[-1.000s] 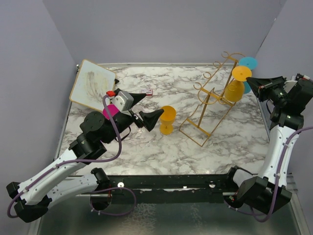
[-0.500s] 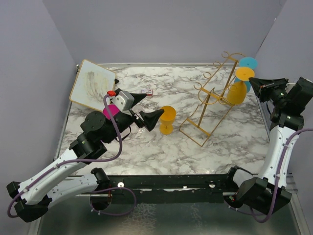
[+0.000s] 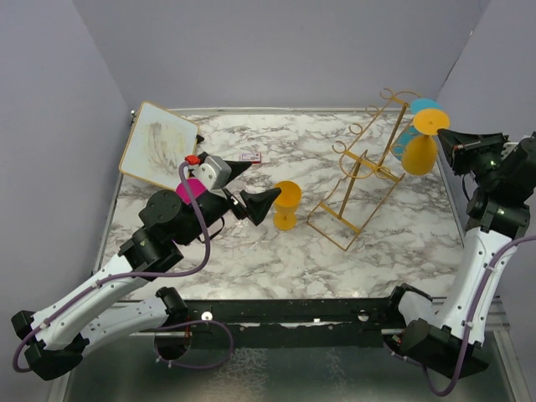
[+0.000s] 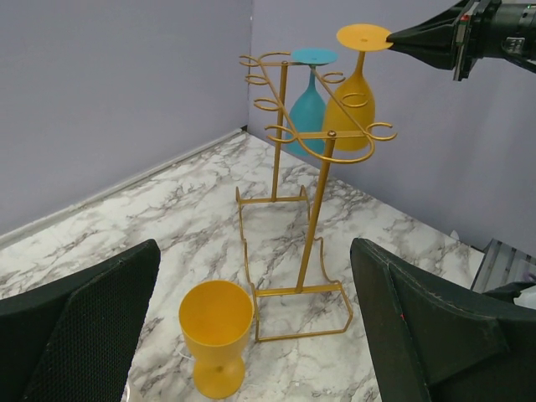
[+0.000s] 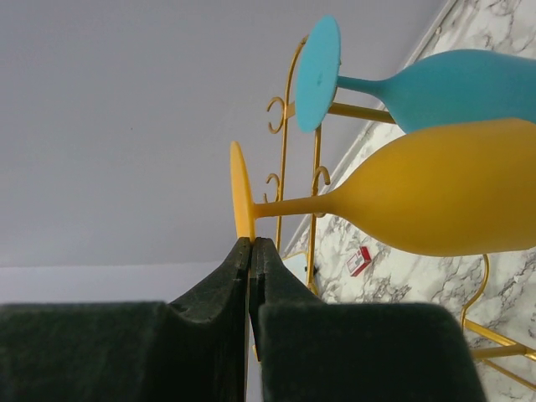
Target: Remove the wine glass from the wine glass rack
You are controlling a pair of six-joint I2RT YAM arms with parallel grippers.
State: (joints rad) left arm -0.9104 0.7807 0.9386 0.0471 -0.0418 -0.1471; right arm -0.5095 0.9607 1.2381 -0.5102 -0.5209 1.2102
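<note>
The gold wire wine glass rack (image 3: 358, 180) stands at the right of the marble table. A yellow wine glass (image 3: 419, 153) hangs upside down just right of the rack's upper hooks. My right gripper (image 3: 443, 134) is shut on the rim of its round foot (image 5: 241, 197). A teal wine glass (image 3: 424, 106) hangs behind it, bowl down (image 4: 307, 105). My left gripper (image 3: 266, 177) stands open and empty beside a second yellow glass (image 3: 286, 205), which stands upright on the table (image 4: 216, 333). From the left wrist view the held glass (image 4: 352, 100) still overlaps the rack (image 4: 322, 155).
A framed white board (image 3: 158, 144) leans at the back left. A pink object (image 3: 190, 189) lies behind the left arm, and a small red and white box (image 3: 251, 157) sits near the back. Grey walls close in on both sides, the right one near the right arm.
My right gripper has drawn the yellow wine glass to the right, away from the rack's frame. The left arm and the upright glass have stayed put.
</note>
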